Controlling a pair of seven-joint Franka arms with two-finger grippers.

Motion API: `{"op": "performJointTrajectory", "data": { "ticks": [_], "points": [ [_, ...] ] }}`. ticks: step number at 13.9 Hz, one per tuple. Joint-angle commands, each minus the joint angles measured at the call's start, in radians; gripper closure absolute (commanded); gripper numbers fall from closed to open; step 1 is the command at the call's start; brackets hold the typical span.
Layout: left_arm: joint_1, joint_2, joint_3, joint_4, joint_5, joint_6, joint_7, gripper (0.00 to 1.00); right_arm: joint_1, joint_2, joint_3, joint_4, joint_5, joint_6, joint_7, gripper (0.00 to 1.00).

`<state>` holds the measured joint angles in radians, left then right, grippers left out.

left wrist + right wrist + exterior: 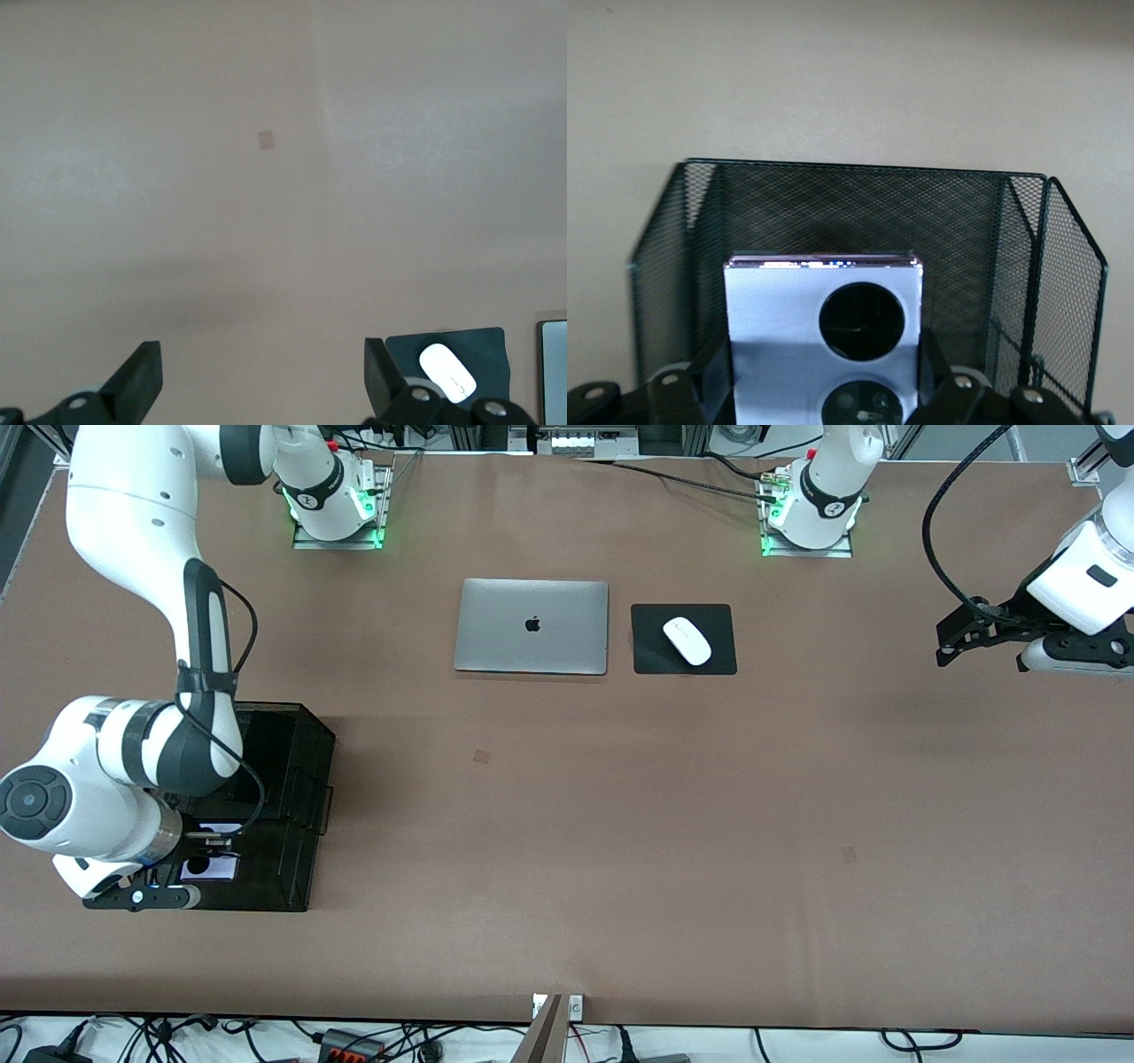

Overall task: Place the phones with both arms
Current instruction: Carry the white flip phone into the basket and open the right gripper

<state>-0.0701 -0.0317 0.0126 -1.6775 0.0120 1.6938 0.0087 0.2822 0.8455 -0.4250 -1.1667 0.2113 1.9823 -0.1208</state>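
The lilac-white phone (211,865) with two round black lenses is held by my right gripper above the black mesh organizer (306,779). My right gripper (200,854) is still moving above the organizer. In the right wrist view the phone (788,310) sits between the fingers (713,372), which touch its two side edges, with the mesh wall (833,204) past it. My left gripper (944,646) is open and empty over bare table at the left arm's end, also seen in the left wrist view (261,372). The long black phone and the folded black phone do not show.
A closed silver laptop (532,626) lies mid-table near the bases. Beside it a white mouse (687,640) rests on a black pad (651,651). The left wrist view also shows the mouse (447,372) and the pad (487,350).
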Motion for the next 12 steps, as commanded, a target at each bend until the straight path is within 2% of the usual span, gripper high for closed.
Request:
{"op": "performJointTrajectory", "data": {
  "ticks": [1, 7, 8, 9, 10, 12],
  "points": [
    [0.003, 0.007, 0.001, 0.021, -0.02, -0.02, 0.017, 0.0, -0.011, 0.032, 0.015, 0.007, 0.014, 0.042, -0.034, 0.82],
    [0.001, 0.006, 0.001, 0.021, -0.018, -0.023, 0.016, 0.0, -0.029, 0.043, 0.015, -0.047, 0.039, 0.046, -0.086, 0.8],
    [0.001, 0.006, 0.001, 0.022, -0.018, -0.031, 0.016, 0.0, -0.031, 0.046, 0.015, -0.047, 0.051, 0.049, -0.088, 0.77],
    [0.001, 0.006, 0.001, 0.022, -0.018, -0.031, 0.016, 0.0, -0.032, 0.05, 0.015, -0.05, 0.054, 0.065, -0.086, 0.52],
    [0.001, 0.006, 0.001, 0.022, -0.018, -0.032, 0.016, 0.0, -0.034, 0.05, 0.015, -0.062, 0.062, 0.094, -0.085, 0.01],
    [0.001, 0.006, 0.001, 0.022, -0.018, -0.033, 0.016, 0.0, -0.032, 0.034, 0.014, -0.059, 0.074, 0.096, -0.089, 0.0]
  ]
}}
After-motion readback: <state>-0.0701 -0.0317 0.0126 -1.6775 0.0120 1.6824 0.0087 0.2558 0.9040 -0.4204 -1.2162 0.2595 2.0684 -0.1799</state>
